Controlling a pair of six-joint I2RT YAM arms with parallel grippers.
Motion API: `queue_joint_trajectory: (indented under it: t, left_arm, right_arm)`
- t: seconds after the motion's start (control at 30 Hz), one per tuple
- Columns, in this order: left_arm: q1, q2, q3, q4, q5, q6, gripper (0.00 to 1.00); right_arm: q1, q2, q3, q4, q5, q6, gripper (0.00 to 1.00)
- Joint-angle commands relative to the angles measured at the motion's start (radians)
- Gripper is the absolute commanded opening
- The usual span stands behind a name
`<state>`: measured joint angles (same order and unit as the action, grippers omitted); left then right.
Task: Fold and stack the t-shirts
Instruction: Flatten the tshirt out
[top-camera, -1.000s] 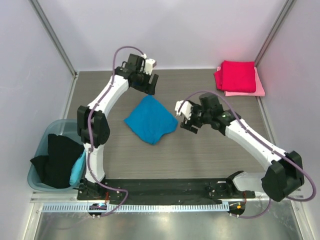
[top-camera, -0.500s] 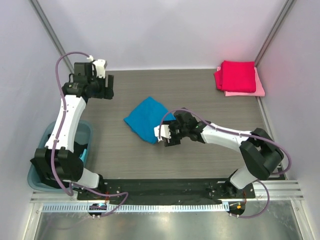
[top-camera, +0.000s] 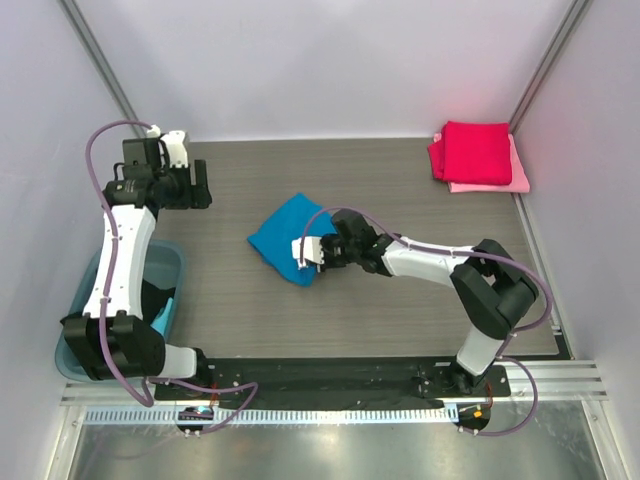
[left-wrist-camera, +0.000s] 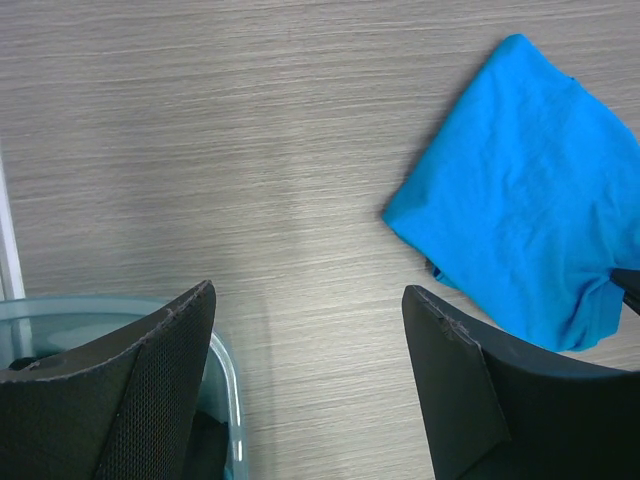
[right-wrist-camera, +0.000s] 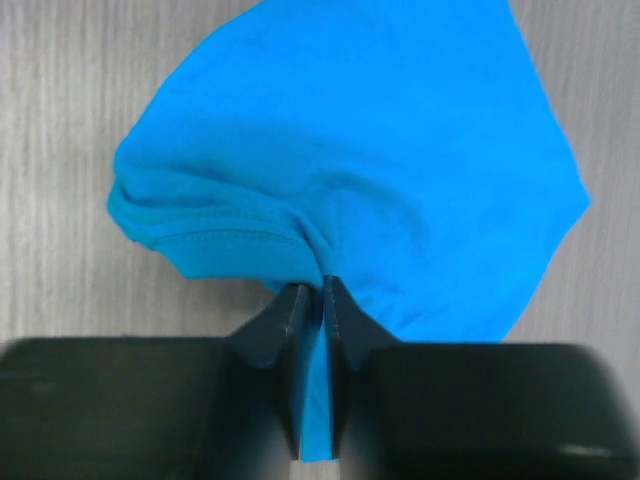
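Observation:
A folded bright blue t-shirt (top-camera: 285, 235) lies in the middle of the table, also seen in the right wrist view (right-wrist-camera: 350, 160) and the left wrist view (left-wrist-camera: 520, 230). My right gripper (top-camera: 312, 257) is shut on its near right edge; blue cloth runs between the two pads (right-wrist-camera: 315, 300). My left gripper (top-camera: 195, 185) hangs open and empty at the far left, over bare table beside the tub; its fingers (left-wrist-camera: 150, 380) frame wood. A folded crimson t-shirt (top-camera: 475, 150) rests on a pale pink one (top-camera: 500, 183) at the far right corner. A black t-shirt (top-camera: 155, 295) lies in the tub.
A translucent teal plastic tub (top-camera: 165, 265) stands at the left edge; its rim (left-wrist-camera: 225, 370) shows under my left fingers. Light walls and metal posts enclose the table on three sides. Both arm bases sit on a black rail at the near edge.
My right gripper came down to the blue t-shirt's near edge and closed on it. My left arm swung away from the shirt to the far left, near the tub.

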<state>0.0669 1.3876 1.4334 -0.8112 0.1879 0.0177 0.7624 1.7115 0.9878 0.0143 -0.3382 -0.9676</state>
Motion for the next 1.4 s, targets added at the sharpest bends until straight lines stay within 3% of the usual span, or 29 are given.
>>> queue_joint_trajectory:
  t: [0.0, 0.03, 0.23, 0.33, 0.63, 0.73, 0.9, 1.03, 1.13, 1.37]
  left_arm:
    - [0.011, -0.03, -0.011, 0.015, 0.048, -0.013, 0.76]
    - [0.016, -0.033, -0.011, 0.018, 0.05, -0.013, 0.76]
    - [0.014, -0.045, -0.008, 0.02, 0.025, 0.004, 0.75]
    - [0.016, -0.051, -0.001, 0.018, 0.004, 0.033, 0.75]
    - [0.014, -0.097, 0.027, 0.02, 0.045, 0.096, 0.68]
    - [0.008, -0.137, 0.022, 0.023, 0.126, 0.113, 0.63]
    - [-0.058, -0.177, -0.03, -0.026, 0.234, 0.194, 0.63]
    - [-0.264, -0.151, -0.094, -0.103, 0.208, 0.286, 0.64]
    - [-0.337, -0.13, -0.148, -0.102, 0.231, 0.301, 0.64]
    - [-0.522, -0.018, -0.2, -0.054, 0.271, 0.285, 0.61]
  right_arm:
    - [0.005, -0.018, 0.054, 0.013, 0.013, 0.017, 0.09]
    - [0.005, -0.048, 0.057, 0.006, 0.018, 0.015, 0.02]
    - [0.006, -0.226, 0.188, -0.091, 0.025, -0.025, 0.01]
    - [0.008, -0.265, 0.424, -0.148, 0.022, -0.025, 0.01]
    - [0.008, -0.109, 1.001, -0.195, 0.111, -0.083, 0.01]
    - [0.006, -0.061, 1.077, -0.198, 0.166, -0.106, 0.01]
    - [-0.09, -0.064, 0.956, -0.192, 0.235, -0.135, 0.01]
    - [-0.176, -0.093, 0.714, -0.188, 0.284, -0.122, 0.01]
    - [-0.254, -0.098, 0.588, -0.159, 0.301, -0.091, 0.01]
    - [-0.363, -0.061, 0.54, -0.152, 0.375, -0.051, 0.01]
